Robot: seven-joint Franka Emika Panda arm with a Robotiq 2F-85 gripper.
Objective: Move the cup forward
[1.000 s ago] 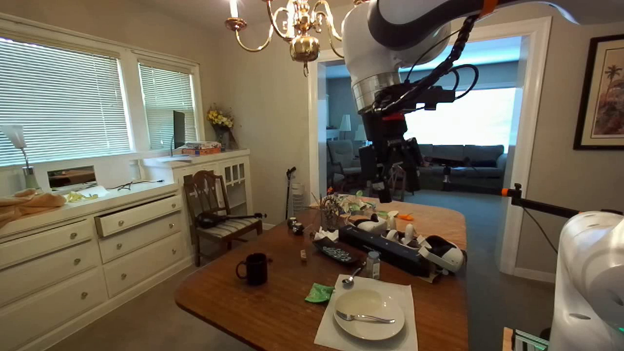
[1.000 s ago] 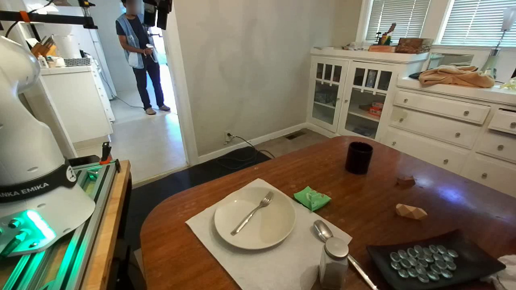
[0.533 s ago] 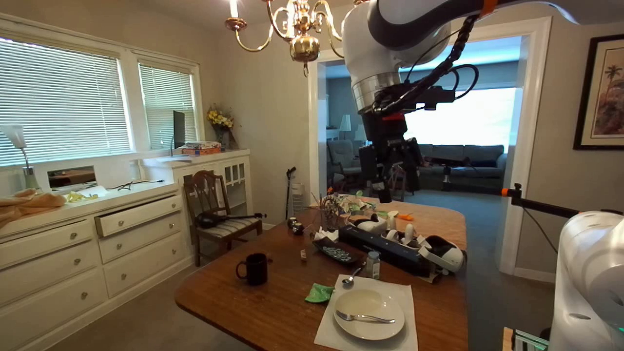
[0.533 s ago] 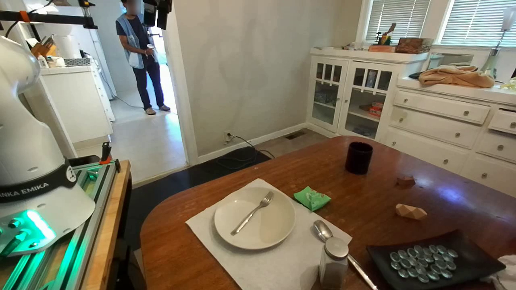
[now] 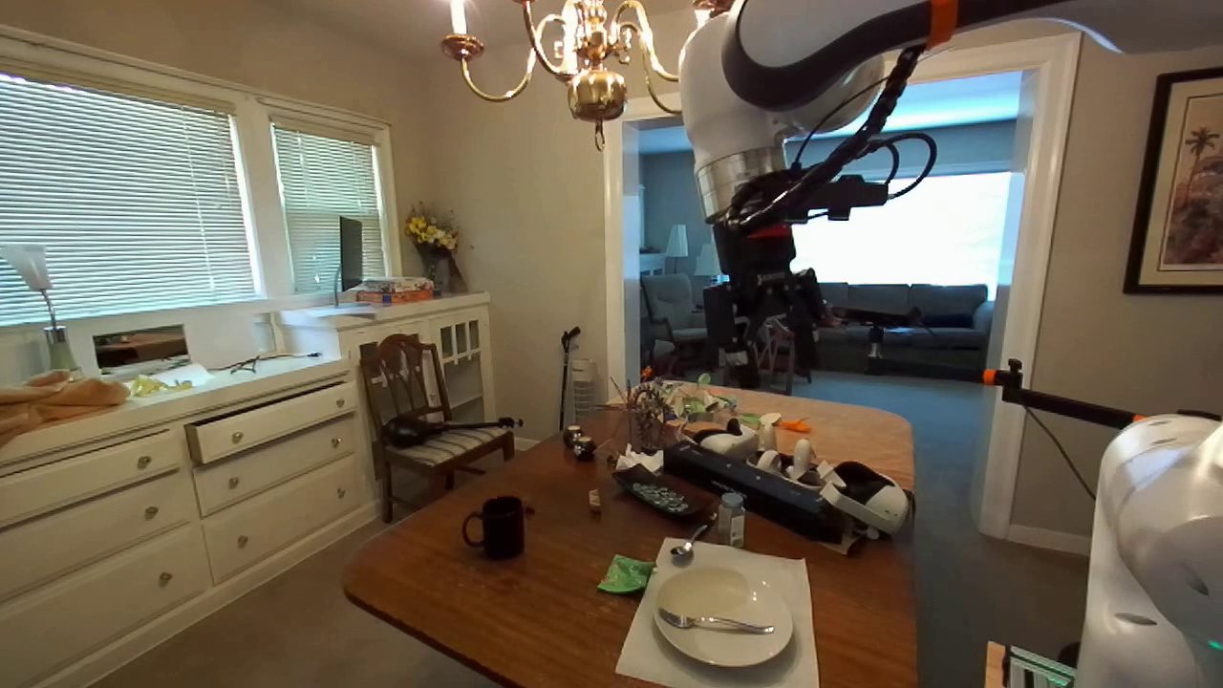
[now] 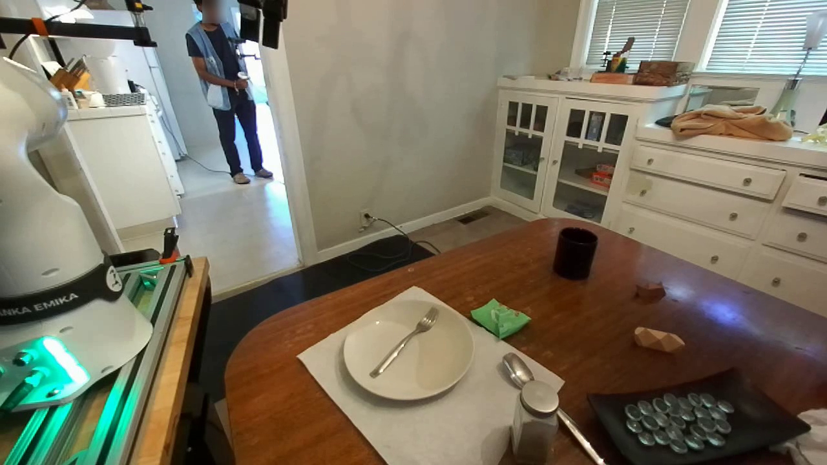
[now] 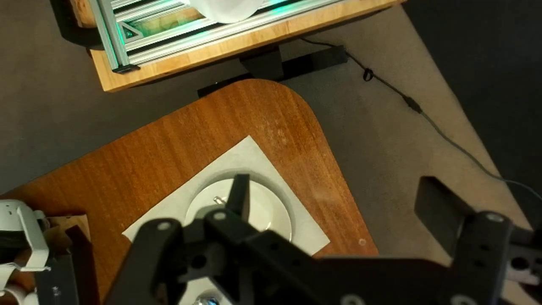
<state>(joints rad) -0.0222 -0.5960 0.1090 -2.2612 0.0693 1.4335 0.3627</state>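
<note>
The cup [image 5: 502,527] is a small near-black mug. It stands upright on the wooden table [image 5: 564,621] near its edge, with its handle showing in an exterior view. It also shows in an exterior view [image 6: 575,253] without a visible handle, and is out of the wrist view. My gripper [image 5: 774,370] hangs high above the table, pointing down, well apart from the cup. In the wrist view my gripper [image 7: 337,182] is open, with its fingers [image 7: 239,195] wide apart and nothing between them. Only its lower part shows at the top of an exterior view [image 6: 261,32].
A white plate [image 5: 723,588] with a fork lies on a white sheet [image 6: 446,420]. A green packet [image 6: 501,318] lies between plate and cup. A glass shaker [image 5: 731,521], spoon, black tray [image 6: 762,413], long dark box [image 5: 755,489] and headset stand around. A chandelier [image 5: 597,94] hangs near the arm.
My gripper has shifted slightly, a little to the right in an exterior view, with its fingertips slightly higher in an exterior view. The cup and the other table objects have not moved.
</note>
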